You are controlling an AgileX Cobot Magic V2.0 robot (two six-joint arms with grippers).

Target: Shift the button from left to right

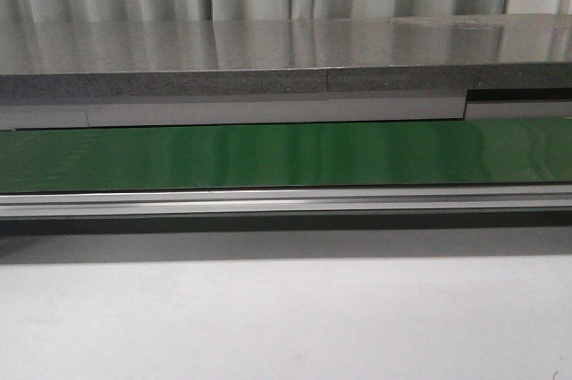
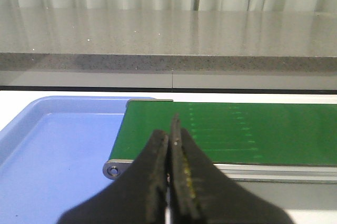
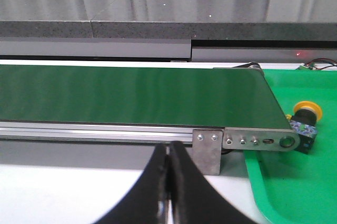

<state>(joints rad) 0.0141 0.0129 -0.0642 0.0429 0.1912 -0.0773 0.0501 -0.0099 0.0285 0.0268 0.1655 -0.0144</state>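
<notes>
The button (image 3: 305, 120), a yellow round cap on a black and bluish-grey body, lies on its side in the green tray (image 3: 295, 182) just past the belt's right end. The green belt (image 1: 286, 155) runs across the front view with nothing on it. My right gripper (image 3: 168, 153) is shut and empty, in front of the belt's metal rail, to the left of the button. My left gripper (image 2: 171, 137) is shut and empty, in front of the belt's left end (image 2: 210, 129). Neither gripper shows in the front view.
A blue tray (image 2: 52, 166) lies beside the belt's left end, nothing in its visible part. A grey stone counter (image 1: 286, 58) runs behind the belt. An aluminium rail (image 1: 286, 201) edges the belt's near side, with a white tabletop (image 1: 286, 317) in front. A metal bracket (image 3: 206, 150) hangs from the rail.
</notes>
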